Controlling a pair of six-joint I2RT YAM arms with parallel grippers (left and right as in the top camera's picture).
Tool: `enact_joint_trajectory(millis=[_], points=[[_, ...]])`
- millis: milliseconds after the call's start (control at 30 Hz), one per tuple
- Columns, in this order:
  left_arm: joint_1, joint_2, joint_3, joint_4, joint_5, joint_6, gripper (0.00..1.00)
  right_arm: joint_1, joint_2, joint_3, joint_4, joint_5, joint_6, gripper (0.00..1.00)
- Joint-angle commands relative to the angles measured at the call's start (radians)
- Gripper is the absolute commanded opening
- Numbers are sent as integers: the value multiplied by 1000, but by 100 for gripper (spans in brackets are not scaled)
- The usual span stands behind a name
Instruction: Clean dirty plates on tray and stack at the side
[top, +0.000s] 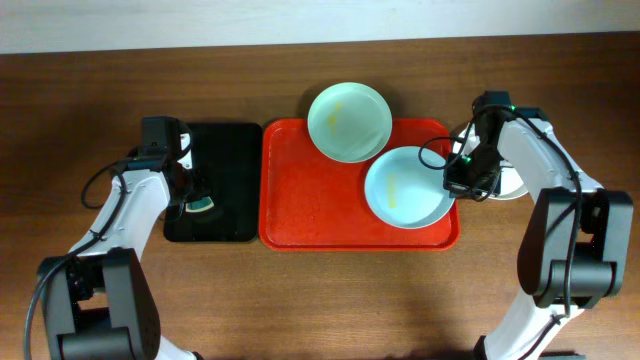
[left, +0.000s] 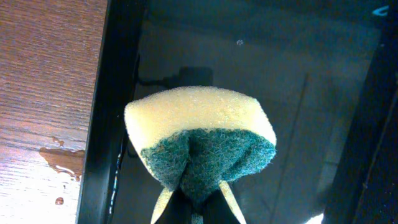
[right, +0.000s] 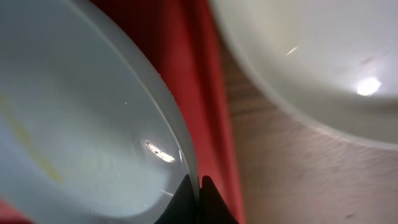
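Overhead view, read from left to right. At the left of the frame the left tool (top: 197, 205) hangs over the black tray (top: 225, 160). Its jaws are fully closed, pinching a sponge (left: 199, 134) by the green scouring face so that this face folds between them, with the yellow foam turned away. A small puddle (left: 62, 158) lies on the bench (top: 300, 300) beside that tray.

At centre is the red tray (top: 310, 200). The mint-green plate (top: 349, 121) sits at its upper edge and overhangs the rim. The pale blue plate (top: 405, 187) lies in its right half, touching or slightly overlapping the green one. Both plates show a faint yellow smear.

At the right, the right tool (top: 458, 180) is closed on the right-hand rim of the pale blue plate; the wrist view shows the two tips pinched together at that edge. The white plate (top: 512, 185) rests on the bench just right of the tray, partly hidden by the arm.

Handling notes, as judgement: the plates look rigid, light and smooth-glazed, so they are probably slippery, more so when wet. The raised rim offers the only purchase. A rim pinch may let the plate swing or slide out, so a deep bite and a low, level lift seem advisable. The sponge is soft and yields readily under pressure.
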Motion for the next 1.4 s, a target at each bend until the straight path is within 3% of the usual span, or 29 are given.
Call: enact_joint_trajectory(millis=[0,133,433,733,767,833,867,1100,1233,1367], points=[[-2,-5,-9,2,15,15,1,27,-34,13,-39,-83,0,4],[-2,-5,-9,2,15,15,1,102,-34,-8,-58,-113,10,4],[-2,-5,-9,2,16,16,0,319,-34,-23,-20,-116,359,4],[-2,-5,-9,2,16,15,0,488,-34,-23,126,-34,503,6],[-2,-5,-9,2,15,15,0,492,-34,-23,127,-31,503,14],[-2,-5,-9,2,15,16,0,492,-34,-23,126,-21,501,72],[-2,-5,-9,2,15,15,0,492,-34,-23,126,1,484,83],[-2,-5,-9,2,16,16,0,492,-34,-23,142,327,407,88],[-2,-5,-9,2,16,15,1,492,-34,-23,192,352,404,86],[-2,-5,-9,2,16,15,1,491,-34,-23,358,459,277,82]])
